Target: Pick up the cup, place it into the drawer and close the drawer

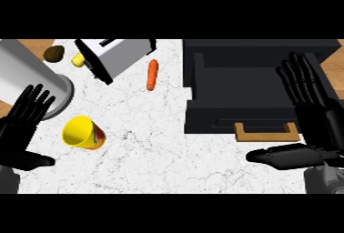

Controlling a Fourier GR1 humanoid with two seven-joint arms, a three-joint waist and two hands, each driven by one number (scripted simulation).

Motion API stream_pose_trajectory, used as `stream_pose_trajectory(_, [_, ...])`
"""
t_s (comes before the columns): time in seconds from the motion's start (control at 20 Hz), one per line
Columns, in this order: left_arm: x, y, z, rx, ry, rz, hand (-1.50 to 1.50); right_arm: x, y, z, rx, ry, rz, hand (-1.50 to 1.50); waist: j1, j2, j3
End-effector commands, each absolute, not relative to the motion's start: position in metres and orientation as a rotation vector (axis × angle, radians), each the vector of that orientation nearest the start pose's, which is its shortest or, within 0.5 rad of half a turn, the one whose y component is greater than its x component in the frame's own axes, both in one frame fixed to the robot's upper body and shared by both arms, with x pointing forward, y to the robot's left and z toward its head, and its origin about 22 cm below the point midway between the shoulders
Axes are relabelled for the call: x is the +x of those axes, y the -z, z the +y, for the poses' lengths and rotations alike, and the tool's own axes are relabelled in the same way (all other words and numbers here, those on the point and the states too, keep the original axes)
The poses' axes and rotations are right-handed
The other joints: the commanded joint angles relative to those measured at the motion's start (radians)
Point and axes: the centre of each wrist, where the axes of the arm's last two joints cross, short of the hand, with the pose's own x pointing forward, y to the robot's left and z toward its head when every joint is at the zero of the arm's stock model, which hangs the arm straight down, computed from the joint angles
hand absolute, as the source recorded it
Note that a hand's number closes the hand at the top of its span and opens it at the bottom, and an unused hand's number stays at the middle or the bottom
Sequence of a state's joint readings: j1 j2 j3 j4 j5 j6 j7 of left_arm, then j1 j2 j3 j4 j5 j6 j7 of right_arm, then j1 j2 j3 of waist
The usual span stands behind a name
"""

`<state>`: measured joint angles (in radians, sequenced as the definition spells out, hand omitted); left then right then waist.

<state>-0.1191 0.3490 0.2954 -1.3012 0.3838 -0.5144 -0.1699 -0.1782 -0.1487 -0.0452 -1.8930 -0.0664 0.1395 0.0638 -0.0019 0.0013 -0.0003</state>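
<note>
I see both hands flat, fingers straight. My left hand (21,129) sits just left of the glossy yellow cup (83,133), standing upright on speckled white marble (154,150). My right hand (312,113) hovers over the boxy black drawer (228,77), its wooden handle (266,133) just left.

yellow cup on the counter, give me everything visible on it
The yellow cup stands upright on the white marbled counter, its open mouth facing up. It has a glossy, plastic-looking yellow interior and a red-and-green patch on the outer wall. It stands beside the left hand, untouched.
</note>
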Motion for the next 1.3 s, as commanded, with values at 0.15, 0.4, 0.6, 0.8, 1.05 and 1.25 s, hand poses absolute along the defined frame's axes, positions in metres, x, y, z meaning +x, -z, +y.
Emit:
stream_pose_trajectory(0.15, [0.282,0.024,0.391,-0.164,0.053,-1.658,-1.50,0.266,-0.124,-0.250,0.070,-0.260,-1.999,-1.50,-0.005,0.001,0.000])
stream_pose_trajectory(0.4, [0.256,0.073,0.411,-0.136,0.036,-1.634,-1.50,0.254,-0.131,-0.248,0.081,-0.268,-1.993,-1.50,-0.014,0.003,-0.001])
stream_pose_trajectory(0.6, [0.246,0.093,0.412,-0.134,0.035,-1.610,-1.50,0.279,-0.150,-0.251,0.060,-0.242,-2.000,-1.50,-0.009,0.004,-0.002])
stream_pose_trajectory(0.8, [0.248,0.105,0.408,-0.103,0.033,-1.611,-1.50,0.248,-0.146,-0.239,0.074,-0.270,-2.019,-1.50,-0.016,0.003,-0.002])
stream_pose_trajectory(1.05, [0.251,0.120,0.387,-0.104,0.037,-1.640,-1.50,0.280,-0.138,-0.257,0.071,-0.250,-2.005,-1.50,-0.023,0.011,-0.004])
stream_pose_trajectory(1.25, [0.261,0.107,0.400,-0.100,0.009,-1.668,-1.50,0.276,-0.141,-0.262,0.069,-0.272,-2.014,-1.50,-0.029,0.011,-0.004])
